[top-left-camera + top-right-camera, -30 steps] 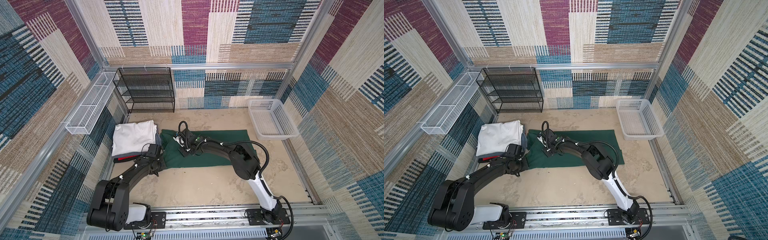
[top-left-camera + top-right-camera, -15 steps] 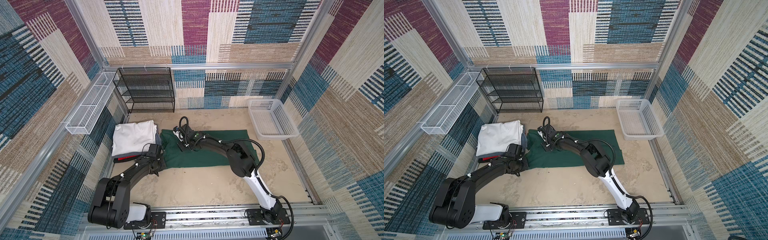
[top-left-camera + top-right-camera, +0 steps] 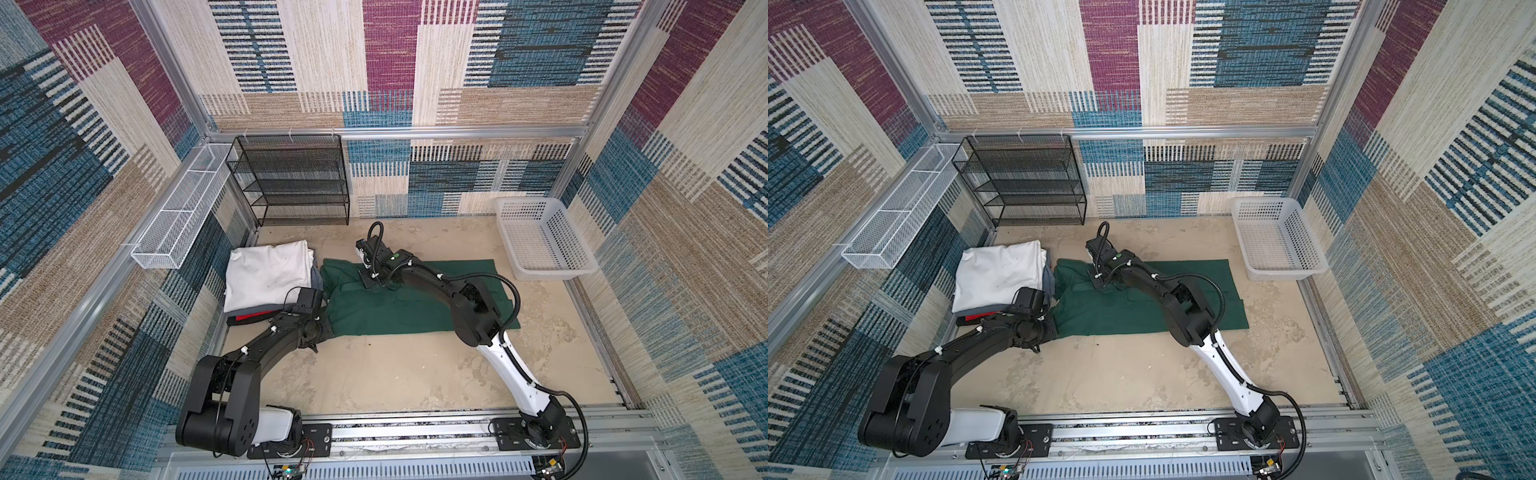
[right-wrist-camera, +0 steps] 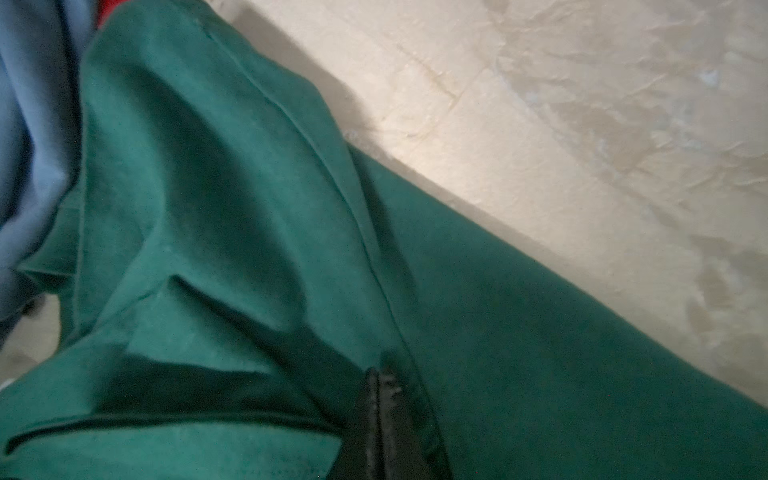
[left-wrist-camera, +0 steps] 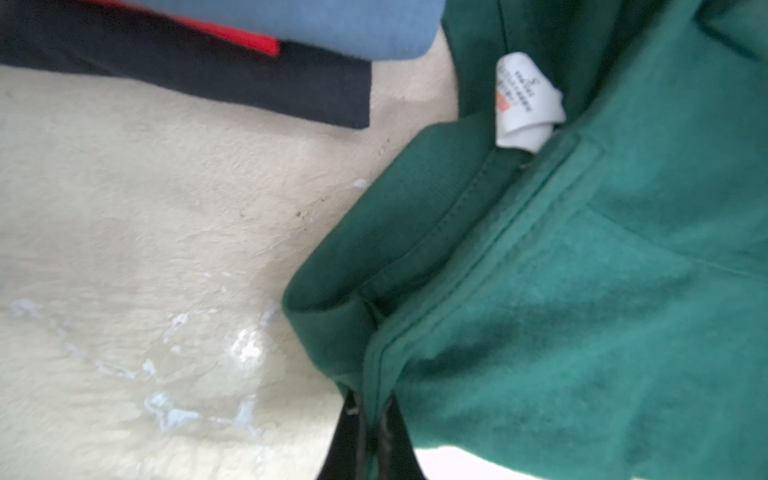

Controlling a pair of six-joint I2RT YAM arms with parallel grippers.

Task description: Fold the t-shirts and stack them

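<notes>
While clamping stitched neck edge of soft green shirt (image 3: 415,309) with left gripper (image 5: 372,405), moves empty right gripper over rumpled fold; laid long, rectangular on mottled table (image 3: 395,374) beside folded stack (image 3: 268,278).

in both top views the spread shirt (image 3: 415,309) lies mid-frame on the table (image 3: 395,374). the folded stack (image 3: 266,278) sits just left of it, the basket (image 3: 552,272) lies at right, and the rack (image 3: 291,183) stands behind the stack.
</notes>
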